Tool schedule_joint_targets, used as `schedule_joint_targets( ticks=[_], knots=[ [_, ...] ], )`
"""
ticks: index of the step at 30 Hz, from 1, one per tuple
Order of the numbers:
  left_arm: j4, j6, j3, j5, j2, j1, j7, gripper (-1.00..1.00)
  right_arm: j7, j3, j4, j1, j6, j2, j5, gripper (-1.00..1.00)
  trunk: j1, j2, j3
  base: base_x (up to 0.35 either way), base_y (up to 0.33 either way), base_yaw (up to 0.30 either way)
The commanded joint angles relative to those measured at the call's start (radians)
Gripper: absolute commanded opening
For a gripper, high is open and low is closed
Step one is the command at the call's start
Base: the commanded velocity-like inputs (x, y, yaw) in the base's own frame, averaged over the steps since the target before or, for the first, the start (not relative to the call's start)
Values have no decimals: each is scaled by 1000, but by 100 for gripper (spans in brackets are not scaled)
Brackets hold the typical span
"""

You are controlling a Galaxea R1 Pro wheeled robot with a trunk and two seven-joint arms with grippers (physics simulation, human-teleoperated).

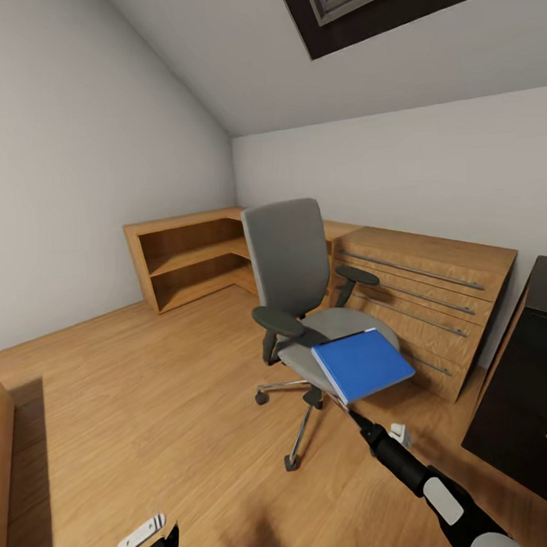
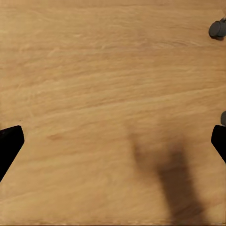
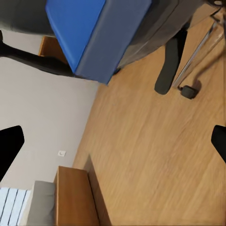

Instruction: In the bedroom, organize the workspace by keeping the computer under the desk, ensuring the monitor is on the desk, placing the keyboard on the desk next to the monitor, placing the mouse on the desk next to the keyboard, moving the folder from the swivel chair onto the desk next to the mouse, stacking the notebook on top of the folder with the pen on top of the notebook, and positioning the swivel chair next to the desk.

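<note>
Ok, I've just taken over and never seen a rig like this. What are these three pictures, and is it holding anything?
This is a simulated wheeled robot with two arms, each ending in a two-fingered pincer. The large picture comes from its head camera, looking down into a room with a wooden floor. There stands the swivel chair, with the blue folder lying tilted on its seat. The right arm reaches toward the folder.

The other two pictures come from cameras on the wrists. The black shapes at their edges are fingertips. The right pincer is open, with the folder ahead of it and not yet gripped. The left pincer is open over the floor, near a chair caster. Nothing is held.
</note>
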Motion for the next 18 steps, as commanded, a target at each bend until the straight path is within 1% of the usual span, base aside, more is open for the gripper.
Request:
schedule_joint_targets(
  ticks=[1,5,10,18],
  knots=[
    [4,9,-2,5,1,0,5,100,3,-3,6,-1,4,1,-8,100,0,0,-1,0,0,0],
    [26,30,-3,3,2,0,4,100,3,-3,24,-1,-18,3,-7,100,0,0,-1,0,0,0],
    [54,35,-3,2,2,0,4,100,3,-3,31,-1,-23,3,-7,100,0,0,-1,0,0,0],
    [55,36,-3,2,2,0,3,100,4,-2,34,-1,-24,3,-7,100,0,0,-1,1,0,0]
  ],
)
